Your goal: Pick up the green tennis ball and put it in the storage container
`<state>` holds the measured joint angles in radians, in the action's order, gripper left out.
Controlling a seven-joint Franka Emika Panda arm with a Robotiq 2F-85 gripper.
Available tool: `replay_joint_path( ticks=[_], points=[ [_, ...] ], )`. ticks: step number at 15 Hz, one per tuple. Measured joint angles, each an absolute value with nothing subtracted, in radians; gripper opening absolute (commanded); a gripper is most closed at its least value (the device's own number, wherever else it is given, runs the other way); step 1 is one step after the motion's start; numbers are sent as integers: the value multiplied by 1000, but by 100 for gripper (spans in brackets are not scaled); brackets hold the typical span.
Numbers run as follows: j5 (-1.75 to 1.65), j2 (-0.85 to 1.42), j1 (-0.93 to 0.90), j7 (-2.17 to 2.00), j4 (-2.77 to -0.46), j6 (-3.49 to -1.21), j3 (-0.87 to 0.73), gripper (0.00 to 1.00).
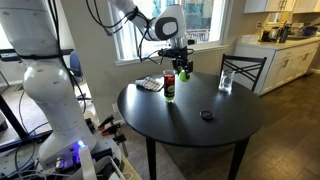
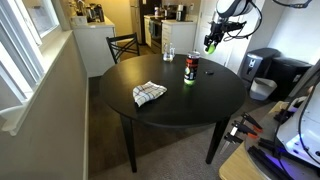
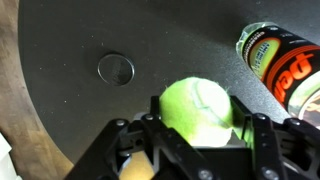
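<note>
Gripper clamped on green tennis ball, up off the table
Storage container upright, right and farther in wrist view; ball looks light, springy, felt grips well; hold across widest part; slim tube mouth, centre before release

Gripper holds green tennis ball above table

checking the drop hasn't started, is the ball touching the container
Apart. The wrist view shows a strip of dark table between the ball, held in the gripper, and the container.
</note>
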<state>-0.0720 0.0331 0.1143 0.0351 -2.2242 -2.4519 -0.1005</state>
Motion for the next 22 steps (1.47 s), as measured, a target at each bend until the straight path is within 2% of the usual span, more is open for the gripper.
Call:
replay_joint_path(
  ticks=[10, 22],
  points=[
    [-50, -48, 21, 48, -2237, -2470, -33, 42],
    [72, -52, 7, 214, -2296, -2479, -31, 42]
  ],
)
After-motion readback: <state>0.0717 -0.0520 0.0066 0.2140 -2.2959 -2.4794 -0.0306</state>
